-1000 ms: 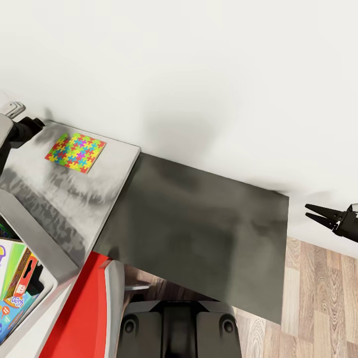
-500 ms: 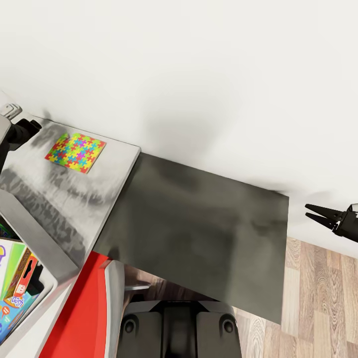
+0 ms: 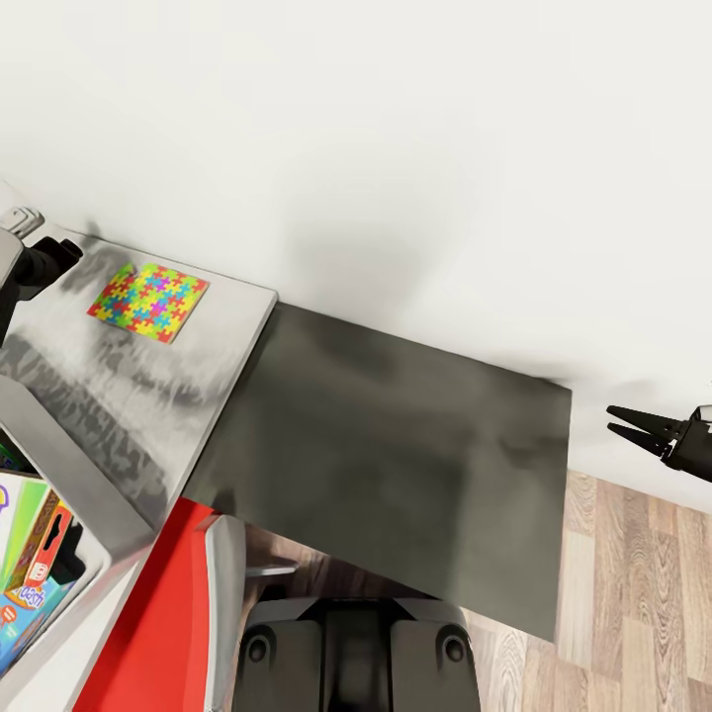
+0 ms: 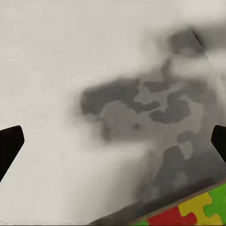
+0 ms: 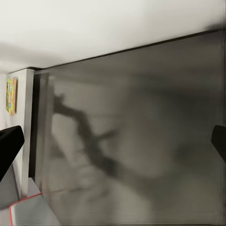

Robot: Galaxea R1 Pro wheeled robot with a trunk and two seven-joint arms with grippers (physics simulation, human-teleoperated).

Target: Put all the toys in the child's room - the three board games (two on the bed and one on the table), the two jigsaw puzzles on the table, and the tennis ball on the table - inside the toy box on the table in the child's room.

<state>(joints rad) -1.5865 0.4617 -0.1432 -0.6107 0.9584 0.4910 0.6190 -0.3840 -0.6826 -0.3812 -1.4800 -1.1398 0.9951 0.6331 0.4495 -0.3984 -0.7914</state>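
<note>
One jigsaw puzzle [image 3: 148, 302], a flat box in a bright puzzle-piece pattern, lies on the light grey table [image 3: 198, 386] near the wall. Its corner [image 4: 190, 214] also shows in the left wrist view. My left gripper [image 4: 113, 143] hovers open over the bare tabletop just beside that corner, and its arm [image 3: 20, 267] enters at the head view's left edge. The toy box [image 3: 74, 470] sits at the lower left with printed board games [image 3: 30, 574] inside. My right gripper [image 3: 633, 427] hangs open and holds nothing, off the dark cabinet section's [image 3: 396, 455] right end.
A white wall runs behind the desk. A red chair [image 3: 158, 623] stands against the desk's front edge, next to my base [image 3: 356, 653]. Wood-plank floor [image 3: 633, 593] lies to the right of the dark section.
The whole picture has shifted slightly, so the camera moved. My left arm has drawn a little toward the view's left edge. The right gripper and the puzzle stay put.
</note>
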